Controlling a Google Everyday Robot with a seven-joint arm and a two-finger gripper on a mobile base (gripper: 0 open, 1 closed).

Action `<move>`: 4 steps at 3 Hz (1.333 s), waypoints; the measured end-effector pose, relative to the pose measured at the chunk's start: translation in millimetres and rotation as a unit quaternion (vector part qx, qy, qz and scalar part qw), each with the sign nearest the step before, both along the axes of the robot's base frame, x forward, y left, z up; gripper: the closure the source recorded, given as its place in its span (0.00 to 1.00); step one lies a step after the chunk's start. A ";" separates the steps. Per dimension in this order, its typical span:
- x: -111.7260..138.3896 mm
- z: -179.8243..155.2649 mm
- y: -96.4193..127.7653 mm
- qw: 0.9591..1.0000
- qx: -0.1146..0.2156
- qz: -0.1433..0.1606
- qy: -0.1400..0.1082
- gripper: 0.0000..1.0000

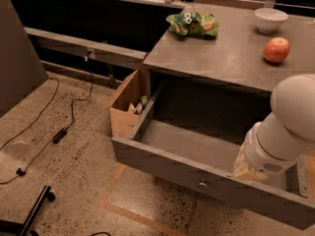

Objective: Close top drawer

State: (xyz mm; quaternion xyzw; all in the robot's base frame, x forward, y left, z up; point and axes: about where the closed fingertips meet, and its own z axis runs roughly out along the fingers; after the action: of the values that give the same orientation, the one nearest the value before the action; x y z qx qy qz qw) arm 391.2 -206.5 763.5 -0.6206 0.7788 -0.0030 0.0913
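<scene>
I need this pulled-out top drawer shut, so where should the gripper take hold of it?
Probably the top drawer's flat front beside the round knob, coming from the floor side: it stands far out, so a push there should slide it in. The gripper hangs over its open interior.

The bench (226, 58) carries one bowl (270, 19), one apple (276, 49), one green snack bag (193, 24); also one top drawer (162, 163), one cardboard box (123, 104), one claw (248, 166) at lower right
</scene>
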 end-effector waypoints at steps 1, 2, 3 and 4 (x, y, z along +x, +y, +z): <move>-14.7 -17.8 -5.3 1.000 0.010 -0.011 0.005 1.00; -25.9 -30.9 -4.5 0.999 0.050 -0.007 -0.001 1.00; -27.0 -33.9 -3.7 0.999 0.050 -0.012 -0.003 1.00; -25.9 -54.2 19.1 0.997 0.078 -0.010 0.001 1.00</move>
State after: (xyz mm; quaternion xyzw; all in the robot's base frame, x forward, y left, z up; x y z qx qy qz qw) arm 365.4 -187.4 709.3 -0.6041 0.7827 0.0577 0.1384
